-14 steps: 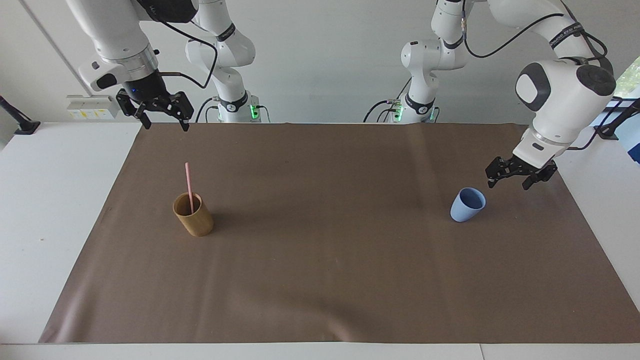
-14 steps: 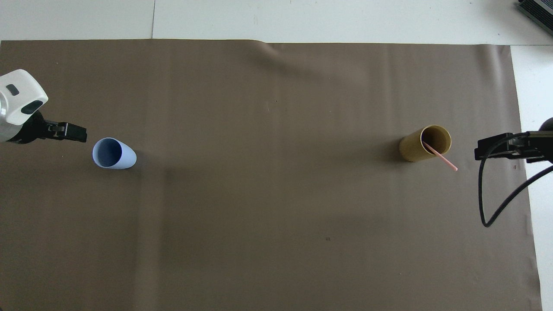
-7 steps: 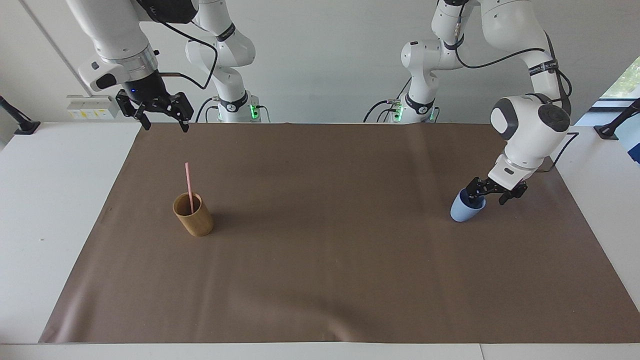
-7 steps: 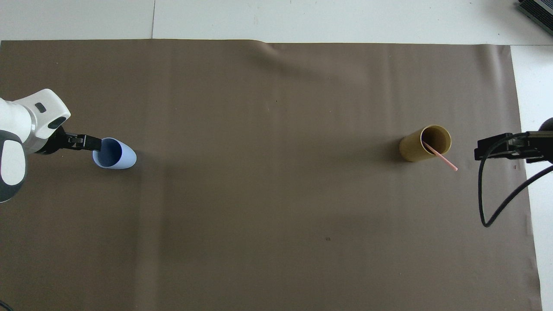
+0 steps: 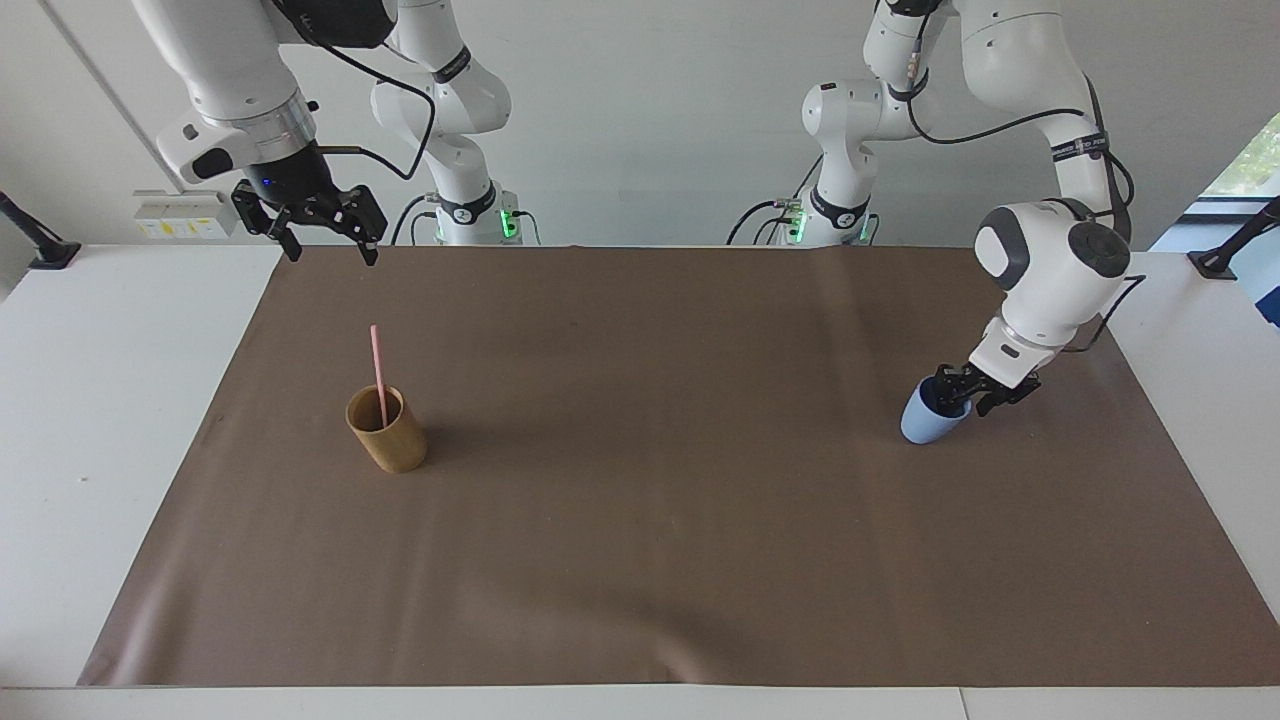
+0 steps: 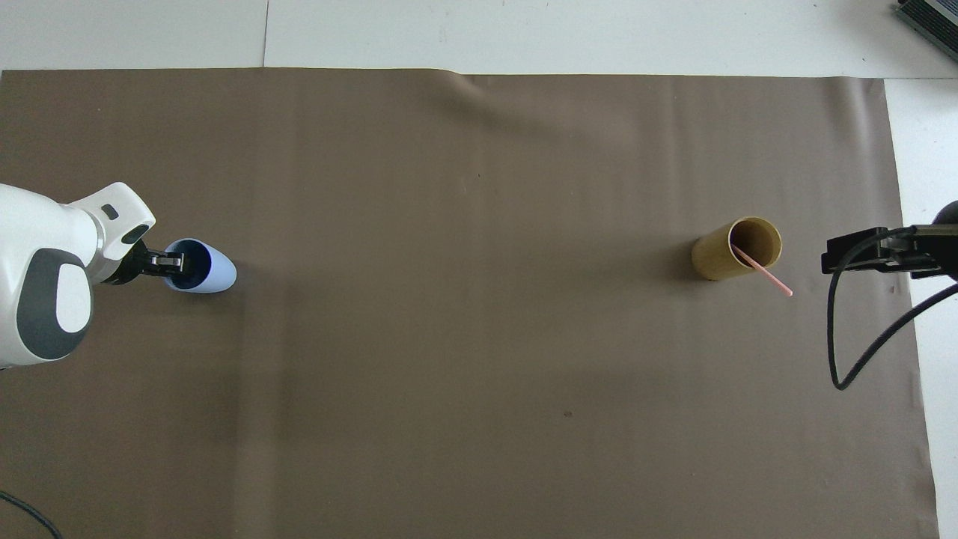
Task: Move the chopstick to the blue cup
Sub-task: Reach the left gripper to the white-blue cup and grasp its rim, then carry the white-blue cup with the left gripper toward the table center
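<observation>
We found the chopstick point(image 5: 378, 370) standing tilted in the tan cup point(image 5: 388, 432) toward the right arm's end of the counter point(image 5: 640, 520), its lower end inside the cup and its upper half projecting above the rim. We judged it light, stiff and smooth, so liable to pivot or slip in a loose pinch. The exposed upper shaft, just above the tan cup's rim, appeared to us the proper place to take hold, with the pull directed along the stick's own axis.

The blue cup point(image 5: 932, 416) stood upright toward the left arm's end of the counter, well apart from the tan cup. We judged it light and easily tipped or slid on the brown mat point(image 5: 640, 620).

The left arm reached down with its wrist angled toward the blue cup. The left tool point(image 5: 958, 392) sat at the cup's rim with one finger point(image 6: 174, 261) inside the mouth, apparently closing on the wall. We could not tell whether the wall was yet pinched.

The right arm waited, raised, with the right tool point(image 5: 325, 240) pointing down over its own end of the mat, its fingers spread and empty.
</observation>
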